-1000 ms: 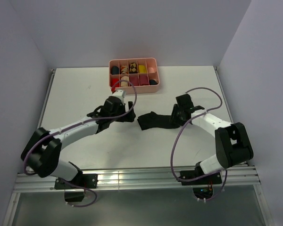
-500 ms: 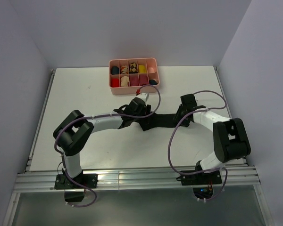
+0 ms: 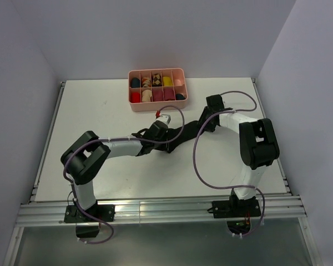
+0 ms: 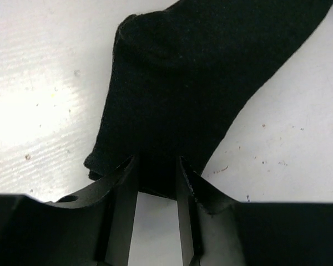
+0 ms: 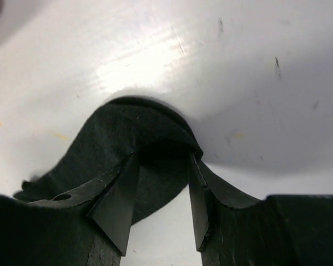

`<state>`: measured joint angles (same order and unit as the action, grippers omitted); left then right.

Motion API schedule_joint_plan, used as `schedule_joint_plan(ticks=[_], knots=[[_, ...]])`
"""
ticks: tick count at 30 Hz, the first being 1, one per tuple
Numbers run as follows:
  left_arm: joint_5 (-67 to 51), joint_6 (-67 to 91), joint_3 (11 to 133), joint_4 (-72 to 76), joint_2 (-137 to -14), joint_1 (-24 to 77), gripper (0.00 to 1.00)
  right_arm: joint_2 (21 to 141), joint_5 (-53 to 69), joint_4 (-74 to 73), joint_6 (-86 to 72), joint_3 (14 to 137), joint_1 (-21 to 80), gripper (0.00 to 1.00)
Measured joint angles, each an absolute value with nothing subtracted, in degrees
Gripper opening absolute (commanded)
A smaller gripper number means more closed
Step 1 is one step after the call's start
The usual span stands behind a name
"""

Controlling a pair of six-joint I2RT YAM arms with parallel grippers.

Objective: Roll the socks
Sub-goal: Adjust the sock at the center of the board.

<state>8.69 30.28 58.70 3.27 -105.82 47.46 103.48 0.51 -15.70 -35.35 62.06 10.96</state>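
Note:
A black sock [image 3: 184, 134] lies stretched on the white table between my two grippers. My left gripper [image 3: 167, 138] is at its near-left end. In the left wrist view the sock [image 4: 200, 72] spreads away from my left gripper [image 4: 155, 163], and its narrow end fills the gap between the fingertips. My right gripper [image 3: 203, 124] holds the far-right end. The right wrist view shows the sock [image 5: 127, 130] bunched into a hump, pinched by my right gripper [image 5: 162, 158]. No other loose sock shows on the table.
A pink divided tray [image 3: 155, 107] stands at the back of the table, just beyond the left wrist, with rolled bundles of several colours in its compartments. Purple cables loop over both arms. Walls close in the left and right sides.
My left arm swung right from near the tray to the sock's left end, and its jaws narrowed onto the fabric. My right gripper drew the sock's other end back and left.

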Motion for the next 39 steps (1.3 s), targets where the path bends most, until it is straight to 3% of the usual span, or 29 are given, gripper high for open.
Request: schedule_joint_plan(ticks=[3, 9, 16, 23, 28, 31, 39], knots=[[8.6, 31.4, 57.3, 3.1, -104.4, 47.5, 0.46, 104.7, 0.7, -15.7, -34.7, 64.1, 11.0, 0.49], [8.6, 32.6, 57.1, -0.2, -100.3, 47.5, 0.81, 101.3, 1.3, -14.8, -30.0, 64.0, 11.2, 0.54], [13.6, 32.5, 59.3, -2.4, -90.5, 47.5, 1.00, 81.4, 4.0, -8.0, -23.0, 57.4, 13.8, 0.66], [19.4, 33.3, 58.4, -4.4, -77.6, 43.1, 1.00, 74.2, 4.9, -5.3, -16.0, 52.3, 20.8, 0.70], [21.5, 34.9, 52.6, -7.7, -69.1, 34.0, 0.99, 80.0, 2.4, -5.5, -10.8, 51.7, 34.9, 0.70], [22.5, 35.8, 48.1, -10.5, -65.1, 29.7, 0.99, 85.1, 0.5, -5.7, -7.7, 51.9, 42.1, 0.65], [23.2, 38.5, 41.3, -16.9, -57.9, 26.0, 0.99, 97.1, -4.5, -8.5, -0.3, 58.4, 50.6, 0.57]])
